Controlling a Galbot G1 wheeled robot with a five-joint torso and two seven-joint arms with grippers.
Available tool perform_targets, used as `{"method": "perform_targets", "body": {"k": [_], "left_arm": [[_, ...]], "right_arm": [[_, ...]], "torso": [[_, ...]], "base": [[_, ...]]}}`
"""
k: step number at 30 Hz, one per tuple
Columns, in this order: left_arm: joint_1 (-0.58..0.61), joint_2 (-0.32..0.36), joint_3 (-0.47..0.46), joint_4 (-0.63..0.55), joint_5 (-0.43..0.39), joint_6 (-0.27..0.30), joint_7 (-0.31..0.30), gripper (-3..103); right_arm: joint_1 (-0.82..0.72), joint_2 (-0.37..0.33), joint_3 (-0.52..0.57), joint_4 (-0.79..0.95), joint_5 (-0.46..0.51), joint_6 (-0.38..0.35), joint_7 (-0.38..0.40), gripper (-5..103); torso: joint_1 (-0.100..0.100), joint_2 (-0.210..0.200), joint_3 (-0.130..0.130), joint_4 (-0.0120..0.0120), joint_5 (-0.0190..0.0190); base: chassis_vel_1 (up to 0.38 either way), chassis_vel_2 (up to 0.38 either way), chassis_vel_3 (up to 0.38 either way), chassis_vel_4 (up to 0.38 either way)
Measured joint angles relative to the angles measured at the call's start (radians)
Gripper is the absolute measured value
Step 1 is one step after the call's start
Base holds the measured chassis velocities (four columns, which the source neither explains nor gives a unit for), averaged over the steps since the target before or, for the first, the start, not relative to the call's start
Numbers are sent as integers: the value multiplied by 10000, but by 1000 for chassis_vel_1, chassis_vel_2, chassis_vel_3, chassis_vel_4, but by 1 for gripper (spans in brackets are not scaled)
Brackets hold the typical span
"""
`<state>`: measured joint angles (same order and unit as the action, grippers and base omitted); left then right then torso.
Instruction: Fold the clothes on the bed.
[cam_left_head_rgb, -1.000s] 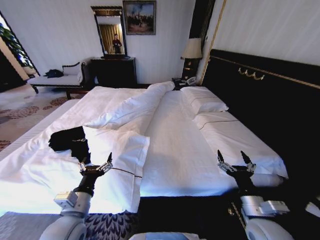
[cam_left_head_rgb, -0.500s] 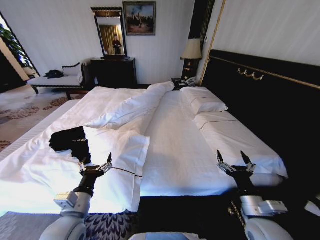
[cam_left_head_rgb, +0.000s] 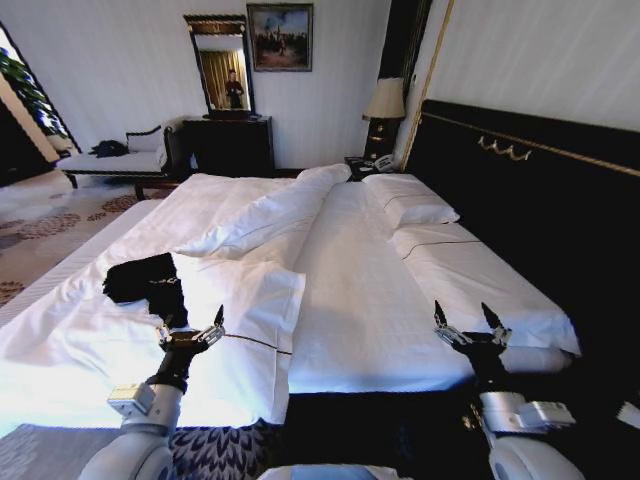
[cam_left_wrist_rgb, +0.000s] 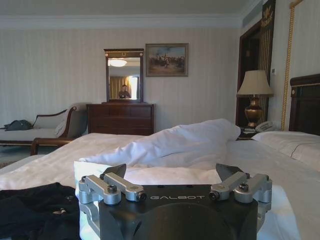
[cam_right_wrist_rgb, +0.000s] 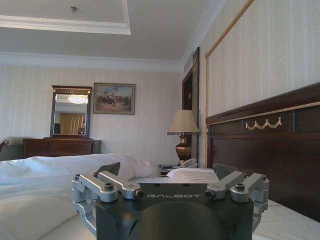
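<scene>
The left pincer (cam_left_head_rgb: 190, 332) hangs open and empty at the near edge of the bed (cam_left_head_rgb: 360, 300), and the right pincer (cam_left_head_rgb: 470, 328), jaws likewise spread, hangs well apart near the headboard side. Just beyond the left pincer and a little to its left lies the black T-shirt (cam_left_head_rgb: 145, 282), so the left arm is plainly the nearer. It is a soft crumpled heap, matte cotton against the smooth white duvet (cam_left_head_rgb: 250, 235) bunched in folds farther up.
</scene>
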<state>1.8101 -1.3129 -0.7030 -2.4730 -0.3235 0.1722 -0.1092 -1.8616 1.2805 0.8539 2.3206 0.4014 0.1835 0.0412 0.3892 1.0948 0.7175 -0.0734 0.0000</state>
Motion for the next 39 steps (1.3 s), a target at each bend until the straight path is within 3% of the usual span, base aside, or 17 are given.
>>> {"method": "perform_targets", "body": {"k": [39], "left_arm": [[28,15,-160,-60,-118,0,-26,100]], "right_arm": [[24,-11,-129,-6,384,-71,-37,100]], "torso": [[0,0,0,0,0]], "base": [[36,49,-33,-52]]}}
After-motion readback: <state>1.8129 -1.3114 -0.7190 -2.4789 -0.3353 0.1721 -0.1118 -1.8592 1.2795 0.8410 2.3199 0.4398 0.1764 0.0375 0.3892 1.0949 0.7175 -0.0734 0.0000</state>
